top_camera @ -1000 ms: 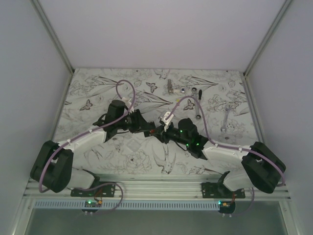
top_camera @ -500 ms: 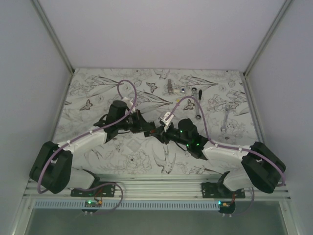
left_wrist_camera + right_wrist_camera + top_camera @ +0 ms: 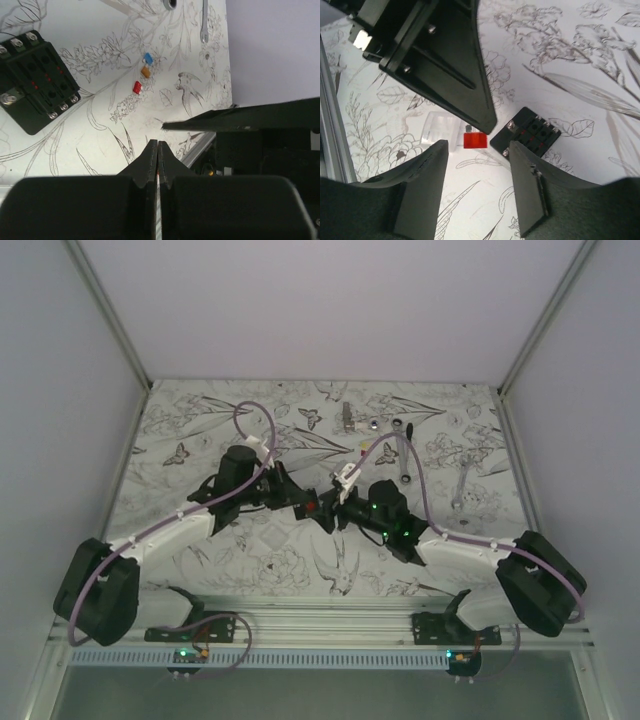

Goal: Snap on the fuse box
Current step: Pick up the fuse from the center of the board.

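Note:
The fuse box (image 3: 35, 80) is a black square block with red fuses in its slots, lying flat on the patterned table; the right wrist view shows it (image 3: 532, 135) just beyond my right fingers. My left gripper (image 3: 158, 145) is shut on a small red fuse (image 3: 474, 140), which sticks out at its tip above the table. My right gripper (image 3: 477, 150) stands open around that fuse without touching it. In the top view both grippers meet mid-table, left (image 3: 303, 504) and right (image 3: 335, 512), and partly hide the fuse box.
A clear plastic cover (image 3: 437, 131) lies on the table beside the fuse box. Loose blue, orange and red fuses (image 3: 144, 72) lie nearby. Wrenches (image 3: 403, 455) (image 3: 462, 485) and a small metal part (image 3: 347, 417) lie toward the back.
My left gripper closed on the red fuse. My right gripper opened and let go of it. Both arms shifted slightly.

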`<move>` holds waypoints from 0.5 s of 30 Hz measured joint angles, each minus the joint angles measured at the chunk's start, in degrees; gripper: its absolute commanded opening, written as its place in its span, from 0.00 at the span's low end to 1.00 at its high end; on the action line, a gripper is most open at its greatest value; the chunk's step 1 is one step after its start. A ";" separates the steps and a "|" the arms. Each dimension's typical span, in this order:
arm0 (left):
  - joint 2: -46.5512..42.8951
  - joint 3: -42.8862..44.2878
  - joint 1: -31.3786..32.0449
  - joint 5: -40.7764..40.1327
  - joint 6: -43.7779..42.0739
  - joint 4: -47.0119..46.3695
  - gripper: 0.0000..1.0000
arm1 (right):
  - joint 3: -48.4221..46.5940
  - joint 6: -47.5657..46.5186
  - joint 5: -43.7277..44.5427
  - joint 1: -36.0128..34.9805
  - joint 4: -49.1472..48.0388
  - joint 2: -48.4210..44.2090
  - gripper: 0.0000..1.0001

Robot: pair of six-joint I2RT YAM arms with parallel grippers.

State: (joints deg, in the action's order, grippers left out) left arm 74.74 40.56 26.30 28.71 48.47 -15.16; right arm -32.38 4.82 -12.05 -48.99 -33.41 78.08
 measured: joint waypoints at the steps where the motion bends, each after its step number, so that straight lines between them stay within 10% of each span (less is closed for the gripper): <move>1: -0.48 -0.02 0.00 -0.81 0.02 0.07 0.00 | 0.00 0.94 -0.02 0.42 -0.17 -0.24 0.61; 15: -18.56 -7.56 0.68 -16.11 6.40 -4.37 0.00 | 2.80 29.40 -6.16 6.91 -15.89 -3.96 0.53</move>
State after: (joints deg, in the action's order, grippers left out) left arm 56.18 32.99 26.98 12.60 54.87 -19.53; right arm -29.58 34.22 -18.22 -42.09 -49.30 74.13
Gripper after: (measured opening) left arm 0.009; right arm 0.547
